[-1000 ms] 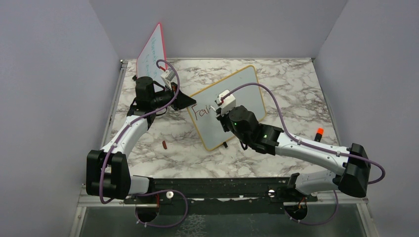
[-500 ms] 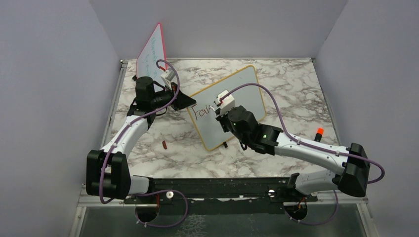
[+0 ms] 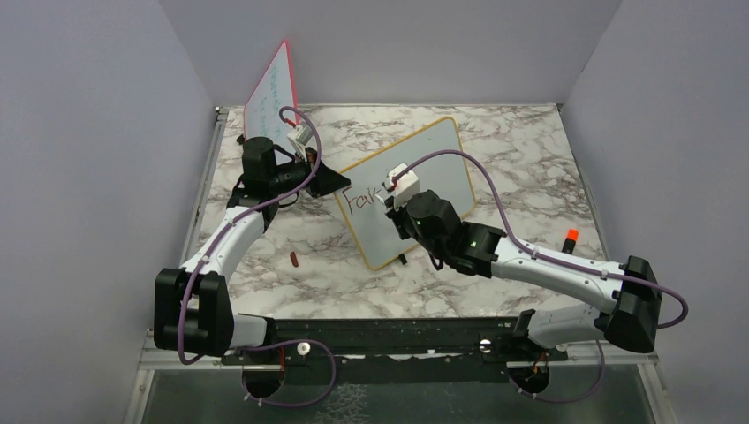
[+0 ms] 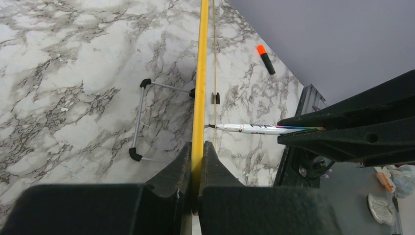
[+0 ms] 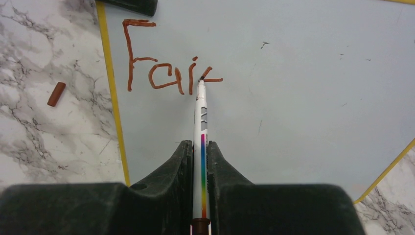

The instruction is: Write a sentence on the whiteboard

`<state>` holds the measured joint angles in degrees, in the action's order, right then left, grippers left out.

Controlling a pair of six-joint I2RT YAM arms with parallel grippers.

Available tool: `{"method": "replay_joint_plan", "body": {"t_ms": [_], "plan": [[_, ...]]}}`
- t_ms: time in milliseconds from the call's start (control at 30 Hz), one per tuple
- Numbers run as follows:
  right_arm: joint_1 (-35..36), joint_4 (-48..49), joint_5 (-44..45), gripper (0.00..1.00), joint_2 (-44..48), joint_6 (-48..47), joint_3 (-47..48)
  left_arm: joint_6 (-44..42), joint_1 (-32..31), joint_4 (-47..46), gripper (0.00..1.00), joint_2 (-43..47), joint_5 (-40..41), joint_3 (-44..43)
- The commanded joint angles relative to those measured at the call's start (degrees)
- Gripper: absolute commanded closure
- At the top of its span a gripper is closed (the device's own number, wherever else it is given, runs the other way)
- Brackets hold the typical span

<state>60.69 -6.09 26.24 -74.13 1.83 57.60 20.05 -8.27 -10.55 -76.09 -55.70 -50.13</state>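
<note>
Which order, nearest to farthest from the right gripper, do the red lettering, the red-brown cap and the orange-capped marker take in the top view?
1. Red lettering, on the whiteboard, right beside the right gripper.
2. Red-brown cap, on the table, off to the left.
3. Orange-capped marker, on the table at the far right.

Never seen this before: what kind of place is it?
Likely a robot lab test cell: plain grey walls box in a marble-pattern table, where two arms hold a whiteboard and marker.

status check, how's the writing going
Left gripper shut on whiteboard frame. Right gripper shut on marker, tip on board. Sentence at "Fai", t begun. Nothing obstructing.
</note>
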Motion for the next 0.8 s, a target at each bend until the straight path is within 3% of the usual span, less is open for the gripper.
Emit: {"method": "replay_joint_plan", "body": {"t_ms": [0,767], "plan": [[-0.1,-3.1,-1.5,0.99,0.2,1.1,-1.0,-3.4,-1.5,4.5,1.0,-1.5,-0.6,0.3],[-0.1,-4.6,1.2,0.99,1.6,1.6,-2.1,-3.4,-1.5,4.7,1.0,-1.7,-0.6,0.2]]}}
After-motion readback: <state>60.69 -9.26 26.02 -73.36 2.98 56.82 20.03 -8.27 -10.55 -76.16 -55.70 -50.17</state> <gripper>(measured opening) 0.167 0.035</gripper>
